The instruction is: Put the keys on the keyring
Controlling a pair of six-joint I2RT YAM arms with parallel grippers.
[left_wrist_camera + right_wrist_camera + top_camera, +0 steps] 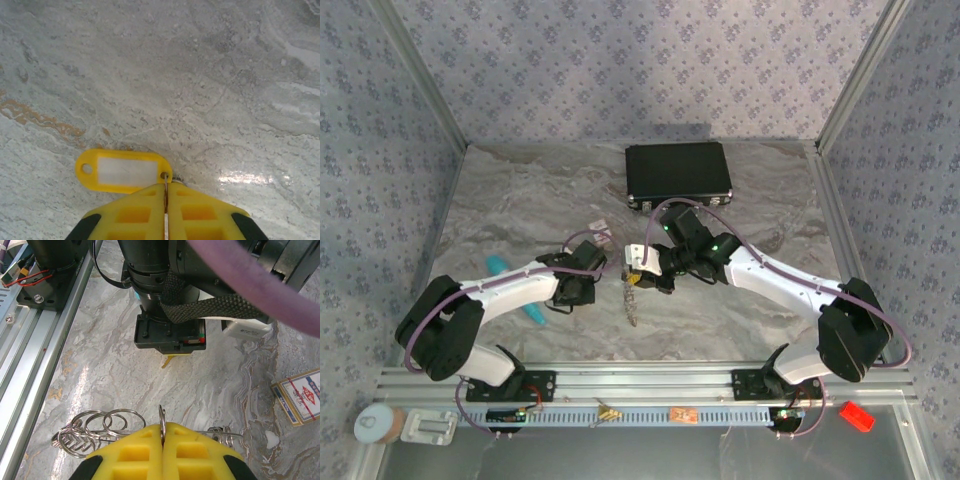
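Two grips are clenched: the left gripper [166, 187] pinches the wire loop of the yellow key tag [122, 171] over the marble table [200, 75], and the right gripper [162, 427] pinches one ring of the keyring [75, 440]. The step calls for a slow approach that feeds the loop onto the ring's split end, with both pinches firm so neither piece twists.

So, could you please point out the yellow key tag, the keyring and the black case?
yellow key tag [122, 171], left wrist view, white label.
keyring [102, 431], right wrist view, overlapping wire loops.
black case [678, 172], top view, lid centre.

Black case [678, 172], teal object [503, 268]
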